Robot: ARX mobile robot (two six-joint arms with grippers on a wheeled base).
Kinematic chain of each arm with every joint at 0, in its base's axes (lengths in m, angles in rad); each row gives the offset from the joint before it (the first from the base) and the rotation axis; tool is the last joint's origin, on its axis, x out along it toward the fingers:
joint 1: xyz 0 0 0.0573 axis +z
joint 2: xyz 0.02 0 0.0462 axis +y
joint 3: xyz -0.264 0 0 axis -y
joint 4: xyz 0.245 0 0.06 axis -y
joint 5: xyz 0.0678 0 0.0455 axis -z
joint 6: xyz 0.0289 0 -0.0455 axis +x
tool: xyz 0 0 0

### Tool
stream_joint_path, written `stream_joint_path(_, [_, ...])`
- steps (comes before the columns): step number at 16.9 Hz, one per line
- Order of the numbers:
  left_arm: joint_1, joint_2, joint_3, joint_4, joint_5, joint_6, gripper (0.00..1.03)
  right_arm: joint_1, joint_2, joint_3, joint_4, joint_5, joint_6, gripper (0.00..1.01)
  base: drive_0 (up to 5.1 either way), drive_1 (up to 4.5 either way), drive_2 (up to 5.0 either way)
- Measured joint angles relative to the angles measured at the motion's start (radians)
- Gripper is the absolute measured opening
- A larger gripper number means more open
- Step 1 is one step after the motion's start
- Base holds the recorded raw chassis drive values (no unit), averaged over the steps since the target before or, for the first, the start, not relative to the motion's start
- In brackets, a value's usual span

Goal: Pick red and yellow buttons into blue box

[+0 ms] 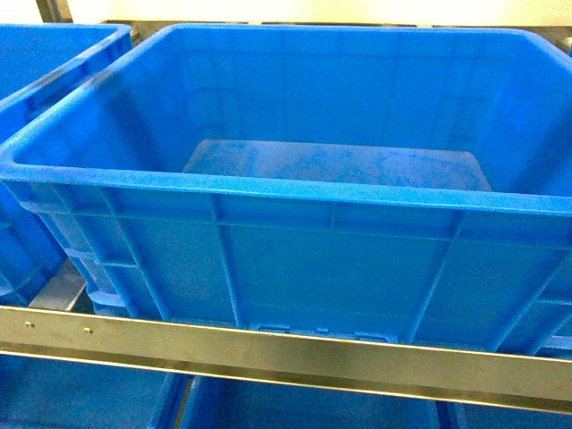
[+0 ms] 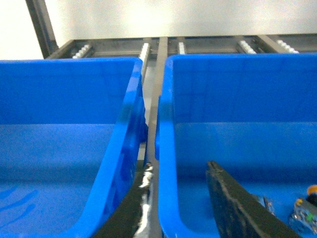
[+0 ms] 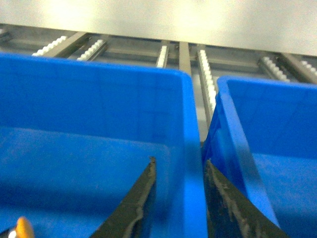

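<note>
Both tools, left and right, fingers parted, each held level in free air.

The blue box is standing wide open at the top — nothing is covering its mouth, and its floor is showing bare in the head view. Its thick rim is rising as a barrier on every side. A metal rail is crossing in front of its near wall. On the left a second blue crate is sitting just beside it, leaving only a narrow slit. In the left wrist view the gap between two crates is looking too tight — rollers are lying behind.
</note>
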Motion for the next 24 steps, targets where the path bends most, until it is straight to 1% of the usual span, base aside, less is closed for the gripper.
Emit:
stream_joint_path(1, [0.018,-0.035,-0.042,-0.001,0.031,0.000,0.23,-0.014,-0.038,-0.063,0.008,-0.029,0.011,0.23,0.0,0.00,0.0])
stream_joint_path(2, [0.047,-0.076,-0.077,-0.007,0.044,0.000,0.12,-0.029,-0.076,-0.115,0.013,-0.050,0.018,0.12,0.0,0.00,0.0])
stream_joint_path(3, [0.074,-0.114,-0.104,-0.014,0.058,-0.002,0.02,-0.052,-0.116,-0.159,0.016,-0.060,0.021,0.01,0.0,0.00,0.0])
stream_joint_path(6, [0.124,-0.241,-0.182,-0.063,0.125,-0.006,0.02,-0.104,-0.253,-0.282,0.004,-0.110,0.028,0.02,0.0,0.00,0.0])
stream_joint_path(7, [0.140,-0.278,-0.199,-0.084,0.134,-0.006,0.02,-0.116,-0.290,-0.309,-0.010,-0.121,0.028,0.02,0.0,0.00,0.0])
stream_joint_path(9, [0.146,-0.296,-0.207,-0.092,0.140,-0.006,0.02,-0.120,-0.308,-0.321,-0.016,-0.128,0.028,0.02,0.0,0.00,0.0])
stream_joint_path(11, [0.163,-0.350,-0.228,-0.125,0.156,-0.006,0.02,-0.132,-0.367,-0.353,-0.039,-0.145,0.028,0.02,0.0,0.00,0.0])
stream_joint_path(12, [0.210,-0.394,-0.243,-0.157,0.225,-0.005,0.02,-0.145,-0.412,-0.376,-0.063,-0.157,0.028,0.02,0.0,0.00,0.0])
stream_joint_path(13, [0.249,-0.423,-0.254,-0.175,0.247,-0.006,0.02,-0.169,-0.446,-0.391,-0.084,-0.186,0.028,0.02,0.0,0.00,0.0])
stream_joint_path(14, [0.263,-0.450,-0.260,-0.196,0.242,-0.007,0.02,-0.213,-0.480,-0.405,-0.105,-0.225,0.028,0.02,0.0,0.00,0.0])
stream_joint_path(15, [0.259,-0.481,-0.267,-0.216,0.248,-0.006,0.02,-0.230,-0.510,-0.415,-0.125,-0.228,0.029,0.02,0.0,0.00,0.0])
stream_joint_path(16, [0.257,-0.494,-0.278,-0.208,0.251,-0.006,0.02,-0.233,-0.537,-0.425,-0.140,-0.230,0.028,0.02,0.0,0.00,0.0])
stream_joint_path(17, [0.253,-0.495,-0.301,-0.174,0.255,-0.006,0.02,-0.233,-0.571,-0.435,-0.161,-0.236,0.028,0.02,0.0,0.00,0.0])
stream_joint_path(18, [0.253,-0.521,-0.301,-0.216,0.254,-0.006,0.02,-0.227,-0.567,-0.465,-0.095,-0.236,0.028,0.02,0.0,0.00,0.0])
stream_joint_path(20, [0.255,-0.593,-0.301,-0.280,0.254,-0.006,0.02,-0.227,-0.625,-0.486,-0.189,-0.237,0.028,0.02,0.0,0.00,0.0])
stream_joint_path(22, [0.255,-0.677,-0.301,-0.355,0.254,-0.006,0.02,-0.227,-0.748,-0.487,-0.267,-0.238,0.028,0.02,0.0,0.00,0.0])
stream_joint_path(23, [0.255,-0.748,-0.301,-0.426,0.254,-0.006,0.02,-0.227,-0.844,-0.487,-0.368,-0.238,0.028,0.02,0.0,0.00,0.0])
stream_joint_path(24, [0.255,-0.772,-0.301,-0.451,0.254,-0.006,0.02,-0.227,-0.882,-0.487,-0.399,-0.238,0.028,0.02,0.0,0.00,0.0])
